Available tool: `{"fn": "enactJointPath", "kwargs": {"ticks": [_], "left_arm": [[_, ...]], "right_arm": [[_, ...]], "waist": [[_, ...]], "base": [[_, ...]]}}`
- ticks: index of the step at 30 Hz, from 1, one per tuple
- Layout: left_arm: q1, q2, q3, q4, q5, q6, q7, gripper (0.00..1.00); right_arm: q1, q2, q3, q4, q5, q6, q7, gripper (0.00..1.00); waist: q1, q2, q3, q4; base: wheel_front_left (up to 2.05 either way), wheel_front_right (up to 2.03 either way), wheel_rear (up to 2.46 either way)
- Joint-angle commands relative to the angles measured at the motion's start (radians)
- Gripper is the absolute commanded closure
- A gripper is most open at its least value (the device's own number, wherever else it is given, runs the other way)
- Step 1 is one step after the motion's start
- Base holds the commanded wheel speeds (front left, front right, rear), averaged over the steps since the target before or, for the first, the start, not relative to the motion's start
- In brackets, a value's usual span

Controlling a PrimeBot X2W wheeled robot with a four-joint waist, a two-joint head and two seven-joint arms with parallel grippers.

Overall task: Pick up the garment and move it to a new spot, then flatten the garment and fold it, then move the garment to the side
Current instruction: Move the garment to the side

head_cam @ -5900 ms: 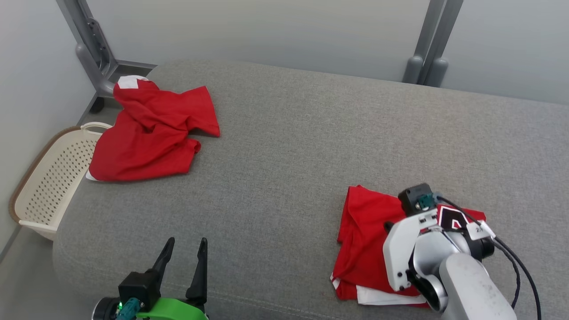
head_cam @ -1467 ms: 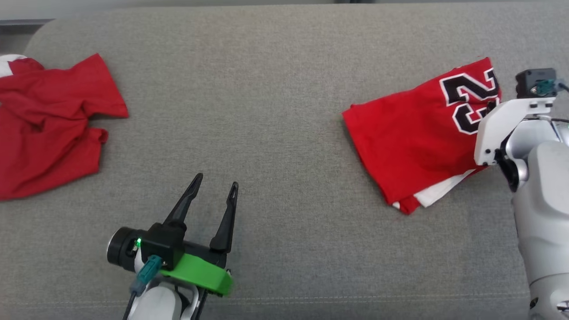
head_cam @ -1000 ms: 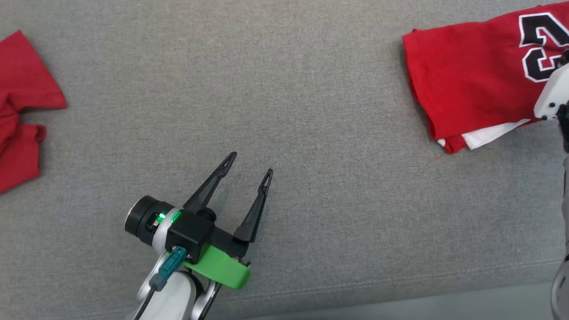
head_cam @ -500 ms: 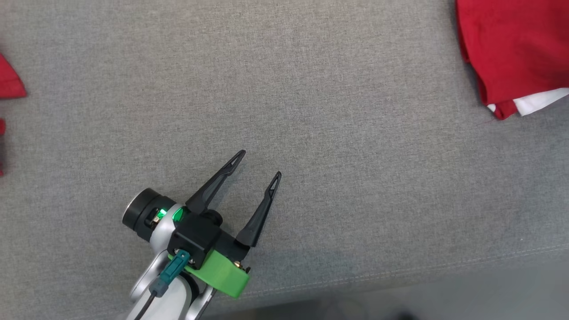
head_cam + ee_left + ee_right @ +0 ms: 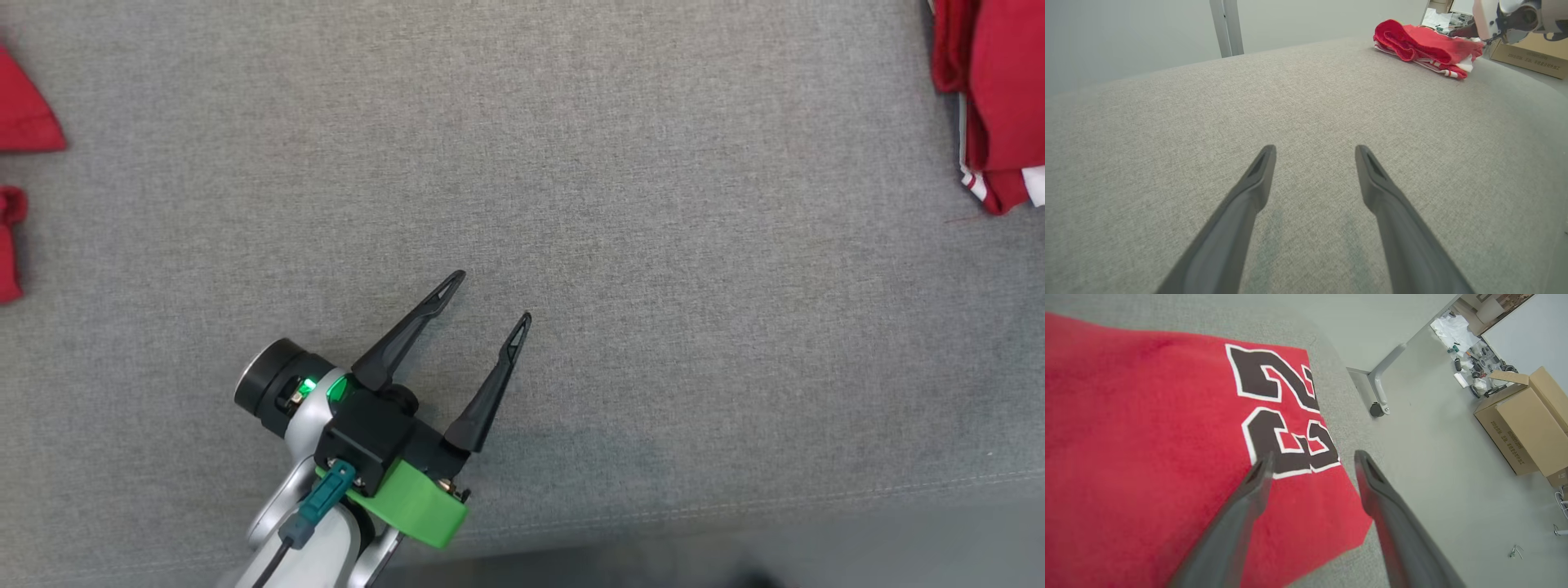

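Note:
The garment (image 5: 1147, 437), red with a black and white number, lies folded on the grey cushion (image 5: 653, 245). My right gripper (image 5: 1313, 456) hangs open over the garment's numbered corner, near the cushion's edge, with nothing between its fingers. The head view catches only the garment's (image 5: 992, 98) stacked red and white edge at the top right. My left gripper (image 5: 491, 296) is open and empty low over bare cushion, far to the left of the garment. From the left wrist, the garment (image 5: 1421, 47) sits far off at the upper right beyond my left gripper (image 5: 1314, 149), with the right arm's wrist (image 5: 1502, 16) beside it.
A second, crumpled red garment (image 5: 16, 131) pokes in at the left edge. Beyond the cushion's right end the floor drops away, with a metal frame leg (image 5: 1384, 375) and cardboard boxes (image 5: 1523, 428). A grey post (image 5: 1227, 26) stands behind the cushion.
The folded garment has moved right across the cushion, so it sits further toward the right edge of the view. Its edge now looks bunched in a stack. My left gripper stays open.

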Motion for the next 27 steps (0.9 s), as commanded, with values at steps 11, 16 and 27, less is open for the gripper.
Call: {"fn": "enactJointPath", "kwargs": {"ticks": [11, 16, 27], "left_arm": [[0.001, -0.038, 0.058, 0.072, -0.049, 0.076, -0.044, 0.00], [0.039, -0.056, 0.136, 0.104, -0.106, 0.136, -0.060, 0.00], [0.137, -0.044, 0.279, 0.189, -0.211, 0.230, -0.050, 0.00]], "right_arm": [[0.121, 0.051, -0.006, 0.022, 0.032, -0.002, -0.178, 0.00], [0.169, 0.080, 0.078, 0.029, 0.087, -0.002, -0.281, 0.00], [0.336, 0.220, 0.350, -0.061, 0.319, -0.002, -0.320, 0.00]], "waist": [[-0.0001, -0.0001, -0.153, 0.046], [-0.0001, -0.0001, -0.246, 0.054], [-0.0001, -0.0001, -0.449, 0.074]], "base": [[0.00, 0.00, 0.00], [0.00, 0.00, 0.00], [0.00, 0.00, 0.00]]}}
